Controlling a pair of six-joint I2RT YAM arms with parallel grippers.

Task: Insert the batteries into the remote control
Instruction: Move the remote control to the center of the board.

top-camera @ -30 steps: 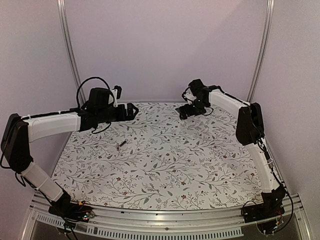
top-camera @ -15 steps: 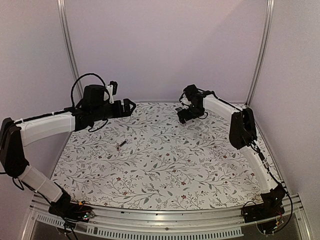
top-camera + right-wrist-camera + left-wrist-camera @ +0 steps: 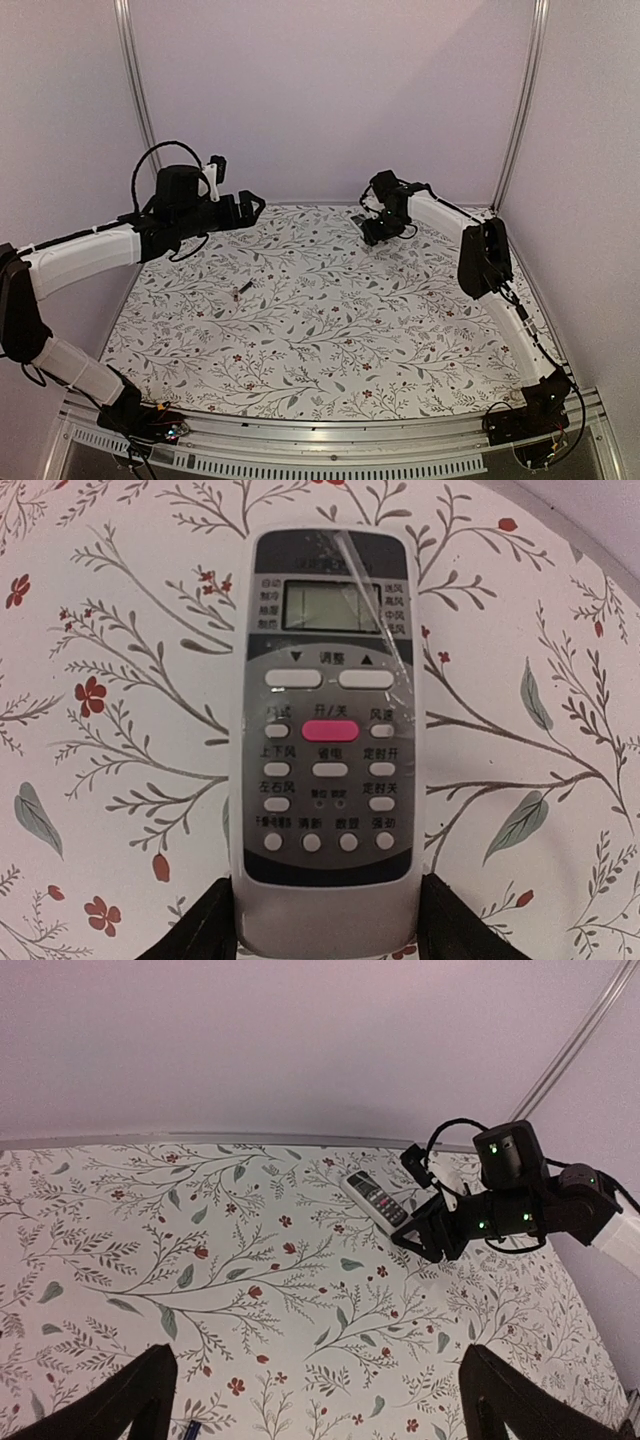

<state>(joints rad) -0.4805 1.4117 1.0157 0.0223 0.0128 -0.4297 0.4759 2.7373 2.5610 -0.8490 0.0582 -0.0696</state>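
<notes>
The remote control point(image 3: 325, 750) lies flat and face up on the flowered table cover point(image 3: 90, 780), buttons and display showing, and fills the middle of my right wrist view. From above it sits upper centre, near the far edge. My right claw point(image 3: 328, 925) straddles its bottom end, one finger point(image 3: 215, 930) at each side, right at the plastic. Whether they press it or only flank it, I cannot tell.

My worry is that I have only the very end. On a lift the long body may droop or swing between the pads, and the smooth white plastic could slide out. If one finger lands first, it will shove the remote askew. I judge the battery door is on the underside, so a turn-over is needed, and a weak hold would lose it there.

The one battery point(image 3: 240, 290) I can see lies left of centre in the top view, well apart, round and apt to roll. My left claw point(image 3: 318, 1380) hangs wide apart, empty.
</notes>
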